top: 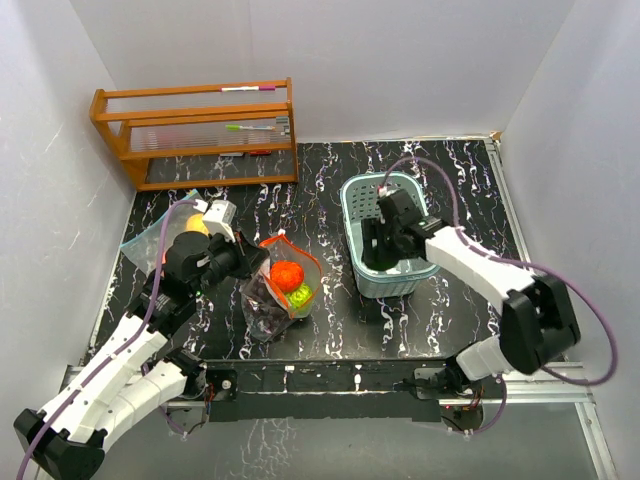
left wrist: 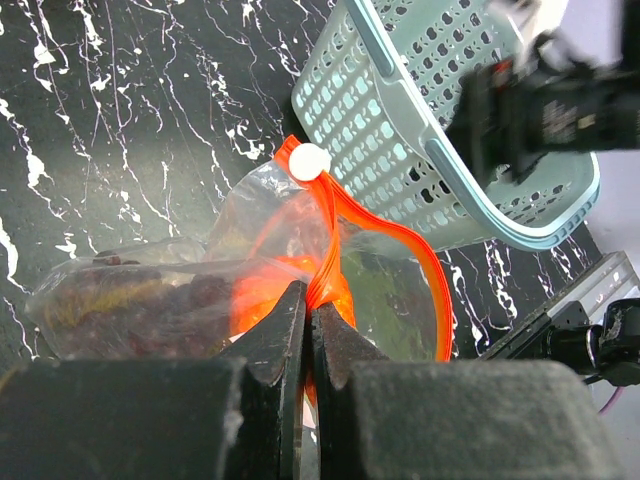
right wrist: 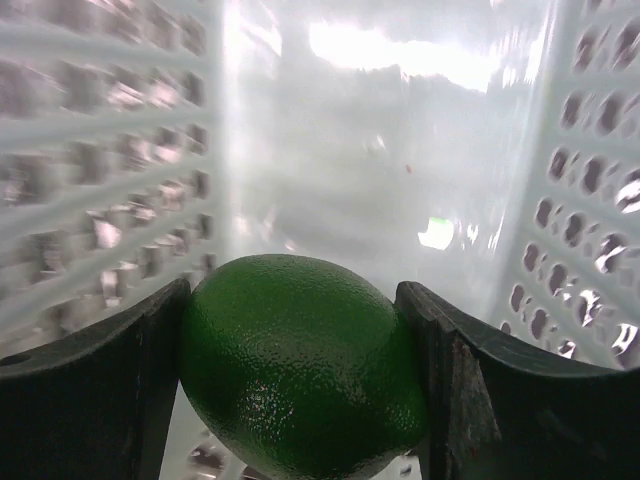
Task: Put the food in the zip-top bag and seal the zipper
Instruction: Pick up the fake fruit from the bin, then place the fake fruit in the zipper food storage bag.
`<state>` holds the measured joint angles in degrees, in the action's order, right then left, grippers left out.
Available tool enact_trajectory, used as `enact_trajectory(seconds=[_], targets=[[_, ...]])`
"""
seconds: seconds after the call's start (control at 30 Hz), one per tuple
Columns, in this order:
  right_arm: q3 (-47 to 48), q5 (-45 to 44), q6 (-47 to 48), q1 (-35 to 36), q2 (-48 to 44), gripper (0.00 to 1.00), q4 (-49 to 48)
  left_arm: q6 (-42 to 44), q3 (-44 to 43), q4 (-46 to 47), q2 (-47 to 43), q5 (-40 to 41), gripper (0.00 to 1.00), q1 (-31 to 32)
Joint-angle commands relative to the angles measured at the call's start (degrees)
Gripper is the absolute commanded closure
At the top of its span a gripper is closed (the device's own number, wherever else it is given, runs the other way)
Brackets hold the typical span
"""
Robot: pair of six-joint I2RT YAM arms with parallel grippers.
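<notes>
We find the right gripper (right wrist: 293, 292) inside the basket (top: 350, 215), jaws pressed on both flanks of the green fruit (right wrist: 300, 370); a lift likely comes next. Just left of the basket, the left gripper (left wrist: 310, 305) is clamped tight on the orange zipper (left wrist: 400, 240) of the zip-top bag (left wrist: 250, 215), propping the mouth up for loading.

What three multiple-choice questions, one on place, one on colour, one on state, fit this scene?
1. Where is the right gripper? A at the wooden rack; B inside the basket; C on the tabletop.
2. What colour is the bag's zipper strip? A orange; B blue; C white.
3. How is the left gripper? A wide open; B out of view; C shut on the zipper strip.
Answers: B, slotted basket walls surround it and the green fruit between its fingers; A, the strip shows orange; C, its jaws pinch the strip.
</notes>
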<state>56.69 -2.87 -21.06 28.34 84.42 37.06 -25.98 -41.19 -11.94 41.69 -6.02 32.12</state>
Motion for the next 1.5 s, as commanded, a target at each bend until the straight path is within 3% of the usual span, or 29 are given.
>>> enact_trajectory(seconds=[0.0,0.23,0.37,0.5,0.6,1.1,1.27,1.47], targets=[[9.1,3.7,3.4,-0.2,-11.5,0.75,-1.4,0.1,-1.2,2.1,0.1,-0.6,1.0,0.4],[9.3,34.2,1.6,0.4,-23.5,0.75,-15.4,-0.7,-1.1,2.8,0.4,-1.5,1.0,0.4],[7.1,41.5,-1.9,6.1,-24.5,0.75,-23.8,-1.4,-1.8,3.2,0.9,-2.8,1.0,0.3],[8.0,35.4,-1.7,20.0,-21.6,0.75,-27.3,-1.7,-2.6,3.1,1.3,-3.5,1.0,0.4],[9.2,32.0,-1.4,25.7,-16.5,0.75,-28.6,-2.1,-2.9,3.0,1.5,-4.2,1.0,0.4],[14.4,10.0,-3.7,26.2,1.6,0.7,-25.8,-2.3,-3.9,0.1,-2.7,-8.1,1.0,0.4],[18.6,4.7,-4.5,26.4,4.0,0.52,-20.8,-2.4,-3.5,-0.3,-3.7,-8.3,1.0,0.3],[19.3,3.7,-4.2,27.1,2.0,0.03,-19.9,-2.3,-2.9,0.2,-4.0,-8.3,1.0,0.4]])
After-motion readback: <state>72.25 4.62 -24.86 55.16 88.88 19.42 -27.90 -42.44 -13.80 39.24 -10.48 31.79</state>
